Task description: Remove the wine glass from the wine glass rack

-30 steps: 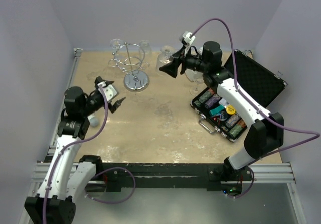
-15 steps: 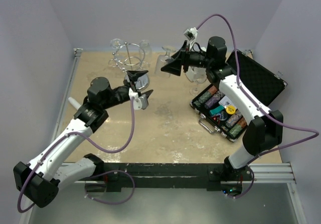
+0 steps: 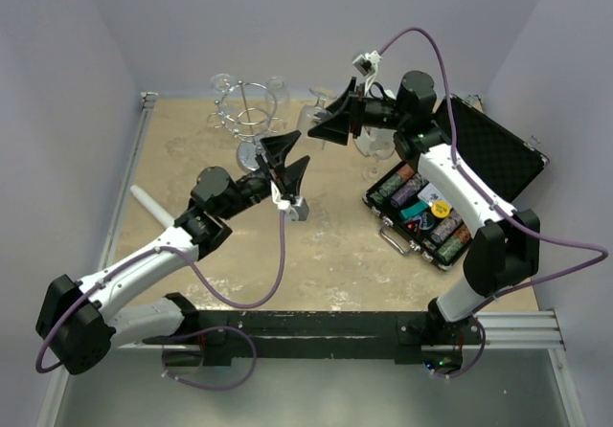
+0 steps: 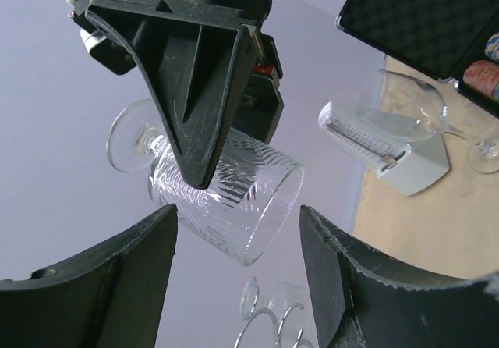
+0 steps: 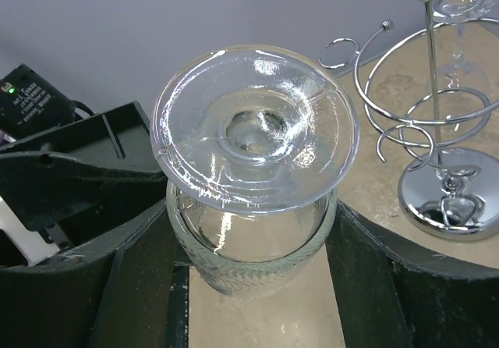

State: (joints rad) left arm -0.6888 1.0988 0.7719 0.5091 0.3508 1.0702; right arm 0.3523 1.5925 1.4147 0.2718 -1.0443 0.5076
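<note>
Wine glass [image 5: 253, 141] off wine glass rack [image 3: 251, 121], upper middle of top view, upside down, pinched in right end effector [image 3: 330, 128]. Left end effector [image 3: 285, 154] spread wide, empty, just below. Risk: it bumps wine glass; wine glass slips, falls, breaks on worktop [image 3: 326, 235].

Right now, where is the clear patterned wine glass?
The wine glass is held mid-air in the right gripper, just right of the chrome wire rack in the top view.
</note>
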